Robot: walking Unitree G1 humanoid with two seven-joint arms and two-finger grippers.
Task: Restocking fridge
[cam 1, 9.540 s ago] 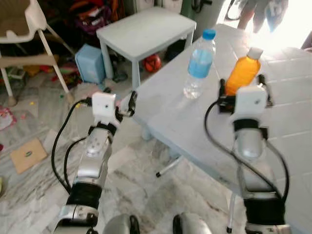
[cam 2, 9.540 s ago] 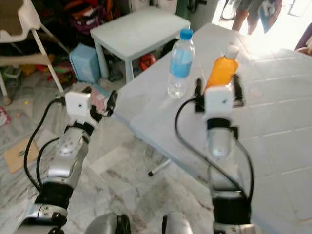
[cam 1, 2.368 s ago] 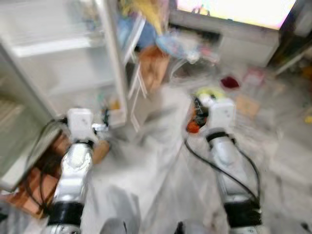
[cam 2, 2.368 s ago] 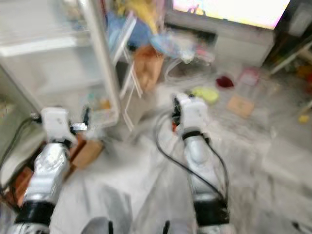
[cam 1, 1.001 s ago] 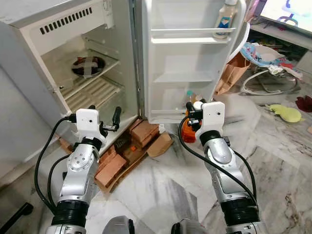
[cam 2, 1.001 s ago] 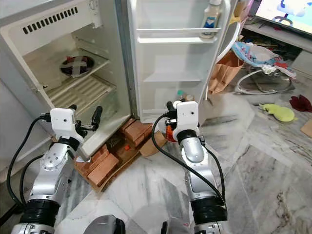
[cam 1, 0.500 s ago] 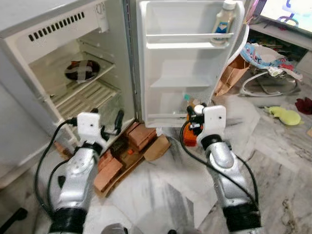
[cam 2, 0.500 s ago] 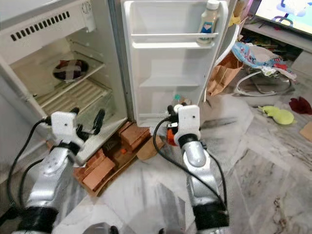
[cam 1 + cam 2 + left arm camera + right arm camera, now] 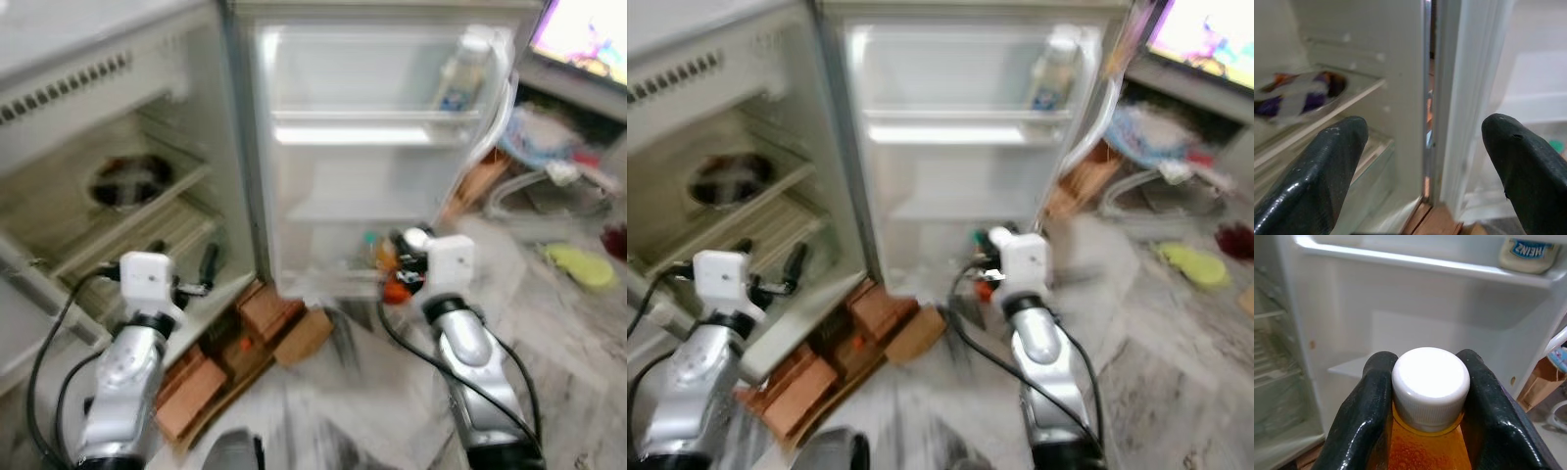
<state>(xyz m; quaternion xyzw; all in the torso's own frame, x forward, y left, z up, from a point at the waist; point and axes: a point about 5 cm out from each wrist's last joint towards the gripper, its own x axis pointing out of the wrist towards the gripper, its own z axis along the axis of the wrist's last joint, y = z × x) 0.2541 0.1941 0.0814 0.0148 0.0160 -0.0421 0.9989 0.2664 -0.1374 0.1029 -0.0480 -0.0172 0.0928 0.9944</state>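
A small white fridge [image 9: 118,127] stands open before me, its door [image 9: 382,166] swung wide. My right gripper [image 9: 1425,396] is shut on an orange juice bottle [image 9: 1428,443] with a white cap [image 9: 1430,382], held low in front of the door's lower shelves [image 9: 397,274]. In the head views the bottle [image 9: 395,289] shows just behind that wrist. My left gripper [image 9: 1420,161] is open and empty, facing the fridge's hinge edge, with the wire shelves [image 9: 147,225] beyond it. A dark plate covered with film [image 9: 125,181] lies on the upper shelf.
A sauce bottle [image 9: 458,73] stands in the door's top rack. Brown bricks and cardboard [image 9: 245,343] lie on the marble floor under the fridge. A baby bouncer [image 9: 1161,137], a brown paper bag [image 9: 470,186] and a yellow-green toy [image 9: 573,262] sit to the right.
The whole view has shifted and blurred; the fridge looms larger and nearer as I move toward it. The right gripper still holds the juice bottle, a little closer to the door.
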